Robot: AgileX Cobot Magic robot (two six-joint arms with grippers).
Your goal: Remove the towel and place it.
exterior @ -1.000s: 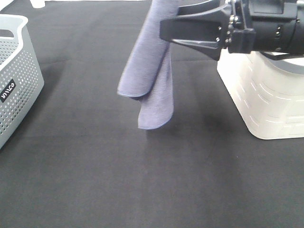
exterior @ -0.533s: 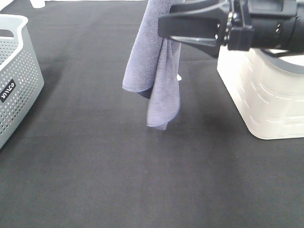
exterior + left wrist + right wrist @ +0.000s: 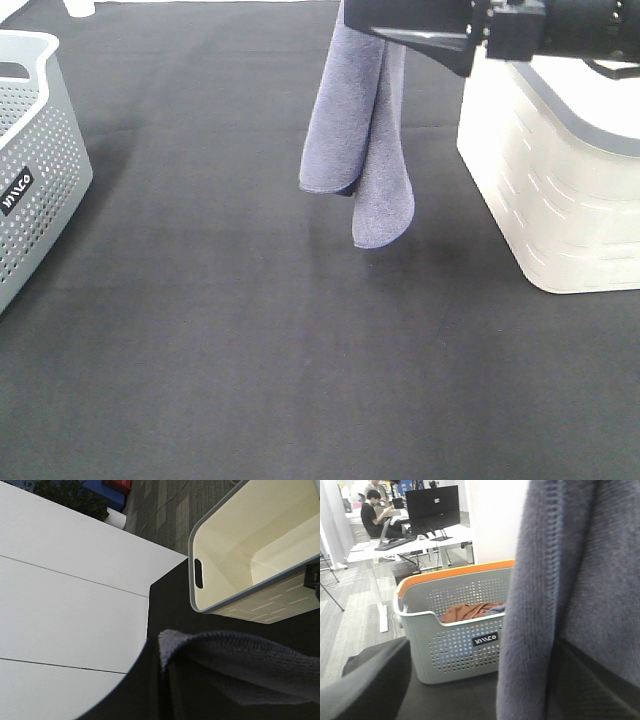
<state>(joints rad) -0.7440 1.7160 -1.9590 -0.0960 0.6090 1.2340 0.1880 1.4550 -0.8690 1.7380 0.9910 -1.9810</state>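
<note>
You are looking down on a black table (image 3: 250, 350). The towel (image 3: 360, 140), greyish lavender, hangs in the air over the far middle of the table. It is doubled over into two hanging lobes, the right one reaching lower than the left. Its lower end is clear of the table, and its top runs out of the overhead view. It hangs just left of a cream bin (image 3: 560, 190) that stands at the right, and well apart from a perforated grey basket (image 3: 35, 150) at the left edge.

Your right end effector (image 3: 365, 14) reaches in from the right at the far edge of the overhead view. It points left and crosses in front of the towel's upper part. Its jaws stand wide apart, released. In its wrist view the towel hangs close before the camera and fills one side of the picture. You cannot tell whether the towel touches a finger there. Past the towel, that view shows the basket with a rust cloth (image 3: 470, 611) lying inside it.

Your left end effector is hidden in every view. It is clenched, and in its wrist view the towel bunches up right under the camera, so it is grasping the towel from the side. That same view looks down into the bin, which has a grey rim and a handle slot in one wall.
</note>
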